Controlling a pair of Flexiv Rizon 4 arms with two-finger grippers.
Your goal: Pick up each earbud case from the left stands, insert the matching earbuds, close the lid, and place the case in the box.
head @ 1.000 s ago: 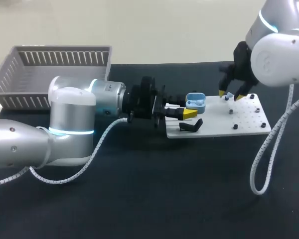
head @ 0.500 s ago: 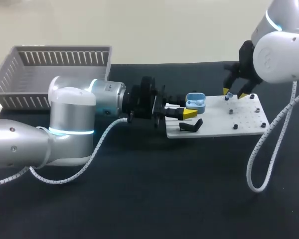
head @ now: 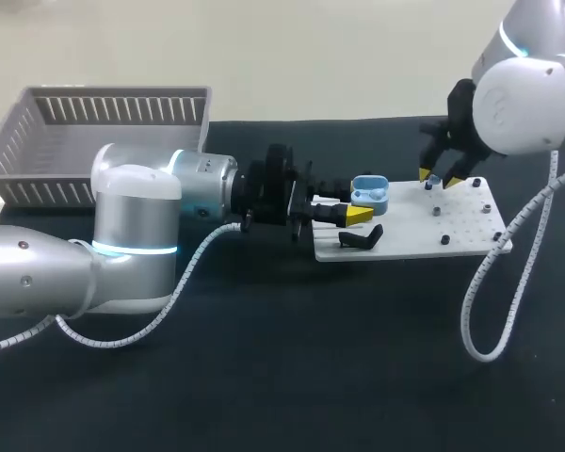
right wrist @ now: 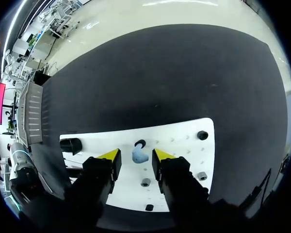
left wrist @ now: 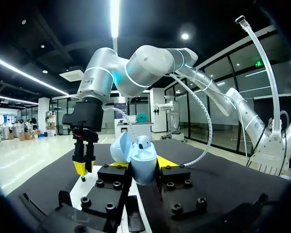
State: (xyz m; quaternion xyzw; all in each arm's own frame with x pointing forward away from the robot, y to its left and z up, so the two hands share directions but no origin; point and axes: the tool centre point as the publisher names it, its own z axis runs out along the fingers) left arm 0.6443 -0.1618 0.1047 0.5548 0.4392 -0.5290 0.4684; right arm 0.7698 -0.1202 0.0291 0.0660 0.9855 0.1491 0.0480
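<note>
Right wrist view: earbud point(right wrist: 139, 155) sits on top of a black peg on the white board point(right wrist: 184, 145), straight under the right gripper point(right wrist: 136, 156) and centred between its two yellow tips. Small strips of white board show on both sides of the earbud, so the fingers are spread and straddle it, grasping nothing. The earbud's longer side looks to run across the closing line, so the tips would meet its narrow flanks, though it's small and hard to be sure. Judgement: the move is a short straight drop and a pinch, with no sideways correction needed. The risk is the peg right under it catching a tip.

The right arm is the near one, and in the head view it comes in from the right and hangs over the board's far right part. The left arm is well apart from the earbud, at the board's left end.

The case point(left wrist: 144, 167) is blue, upright, lid swung open. The left gripper point(left wrist: 142, 164) is clenched on it, one finger on each side of its body. Something rounded sits in the open top, maybe an earbud already seated, but I can't say for sure. The case's open mouth faces up, and the right gripper is off to one side of it, beyond the lid.

The box point(head: 113, 92) is far off to the left, well apart from both.
</note>
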